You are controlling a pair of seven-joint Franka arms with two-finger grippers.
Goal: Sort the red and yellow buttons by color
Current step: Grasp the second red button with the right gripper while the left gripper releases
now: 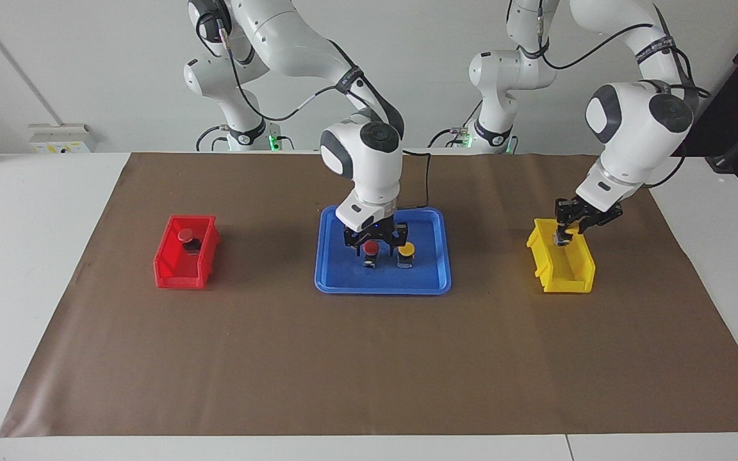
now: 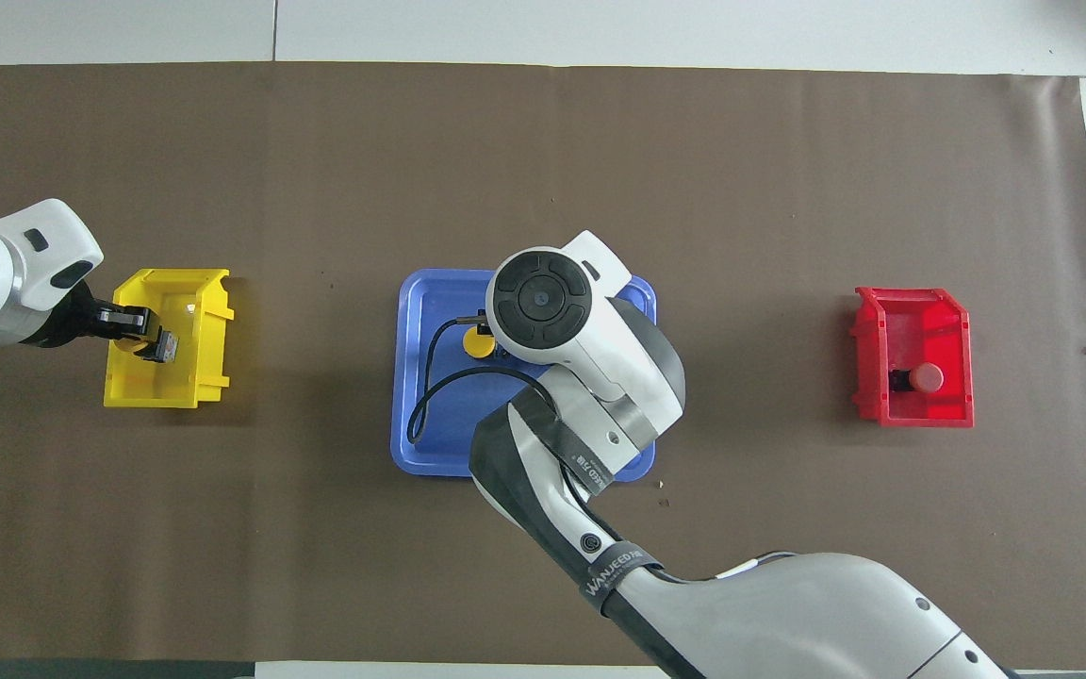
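A red button [image 1: 371, 249] and a yellow button [image 1: 405, 251] stand side by side in the blue tray [image 1: 337, 275]. My right gripper [image 1: 375, 241] is open, low over the tray, with the red button between its fingers. In the overhead view my right hand hides that red button; the tray's yellow button [image 2: 479, 344] shows beside it. My left gripper [image 1: 565, 228] is shut on a second yellow button [image 2: 155, 347] just inside the top of the yellow bin [image 1: 564, 272]. Another red button [image 1: 185, 236] lies in the red bin [image 1: 173, 272].
The bins and tray sit on a brown mat [image 1: 369, 371]: the red bin [image 2: 915, 410] toward the right arm's end, the yellow bin [image 2: 166, 391] toward the left arm's end, the blue tray [image 2: 425, 443] between them. A black cable [image 2: 430, 396] loops over the tray.
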